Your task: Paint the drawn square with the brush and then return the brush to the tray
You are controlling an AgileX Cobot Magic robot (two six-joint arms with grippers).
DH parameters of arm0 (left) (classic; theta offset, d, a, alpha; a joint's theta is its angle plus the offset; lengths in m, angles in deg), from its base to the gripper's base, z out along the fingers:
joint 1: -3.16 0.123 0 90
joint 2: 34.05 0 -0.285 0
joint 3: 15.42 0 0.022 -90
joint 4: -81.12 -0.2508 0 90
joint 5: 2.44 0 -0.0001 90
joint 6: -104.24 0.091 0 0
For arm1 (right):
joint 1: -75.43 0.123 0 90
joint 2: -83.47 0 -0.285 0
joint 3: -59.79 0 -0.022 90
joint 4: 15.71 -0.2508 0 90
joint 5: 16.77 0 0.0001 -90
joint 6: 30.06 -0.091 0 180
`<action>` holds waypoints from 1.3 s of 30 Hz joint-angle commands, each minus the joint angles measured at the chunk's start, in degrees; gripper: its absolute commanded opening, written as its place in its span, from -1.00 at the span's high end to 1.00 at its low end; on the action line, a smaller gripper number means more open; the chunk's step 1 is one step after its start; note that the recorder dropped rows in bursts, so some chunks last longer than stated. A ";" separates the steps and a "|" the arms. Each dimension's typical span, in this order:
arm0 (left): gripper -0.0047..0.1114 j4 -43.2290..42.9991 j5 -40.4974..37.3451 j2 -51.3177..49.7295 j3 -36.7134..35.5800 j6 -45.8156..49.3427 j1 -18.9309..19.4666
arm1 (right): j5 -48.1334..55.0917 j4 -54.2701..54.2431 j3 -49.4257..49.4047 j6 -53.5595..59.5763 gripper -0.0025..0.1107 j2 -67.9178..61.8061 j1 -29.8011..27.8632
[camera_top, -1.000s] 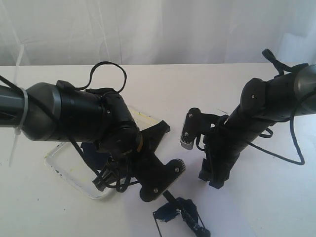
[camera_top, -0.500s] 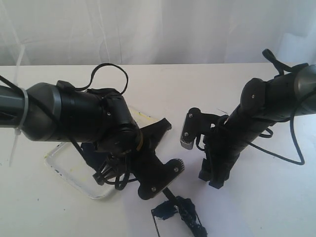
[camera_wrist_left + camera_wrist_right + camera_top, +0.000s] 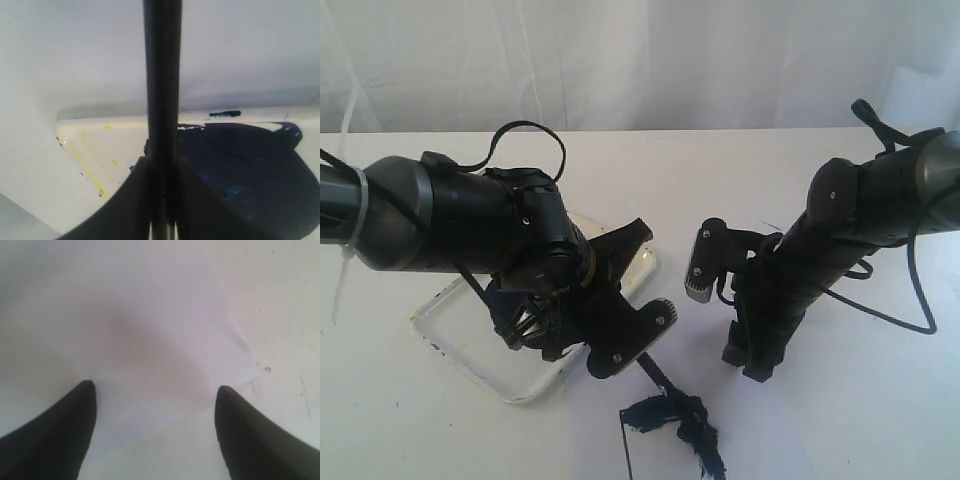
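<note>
My left gripper (image 3: 625, 350) is shut on the thin black handle of the brush (image 3: 655, 380), which slants down toward the drawn square (image 3: 670, 415). The square is smeared with dark blue paint. Whether the brush tip touches it I cannot tell. In the left wrist view the brush (image 3: 162, 90) runs straight out between the shut fingers (image 3: 130, 200), above the tray (image 3: 95, 150) and its blue-black puddle (image 3: 240, 170). The tray's white rim (image 3: 450, 345) shows under the left arm. My right gripper (image 3: 155, 430) hangs open and empty over white paper (image 3: 150, 315).
The right arm (image 3: 790, 280) slants down from the right edge to just right of the painted square, its gripper (image 3: 748, 362) pointing down at the table. A white curtain backs the table. The paper's edge and bare tabletop (image 3: 280, 315) show in the right wrist view.
The left arm has swung left and back over the tray, taking the brush with it. More of the blue smear on the square is uncovered. The right arm has not moved.
</note>
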 commanded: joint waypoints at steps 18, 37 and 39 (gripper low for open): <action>0.92 0.25 -4.41 2.88 -0.35 -0.54 0.68 | -1.29 0.81 -0.23 -0.16 -0.16 -0.37 -0.02; 0.92 8.04 -11.01 4.55 -0.35 -0.55 -1.12 | -2.37 0.81 -0.23 -0.26 -0.16 -0.37 -0.02; 0.92 8.95 -10.25 4.55 -0.35 -0.55 -1.12 | -2.37 0.70 -0.23 -0.26 -0.16 -0.37 -0.02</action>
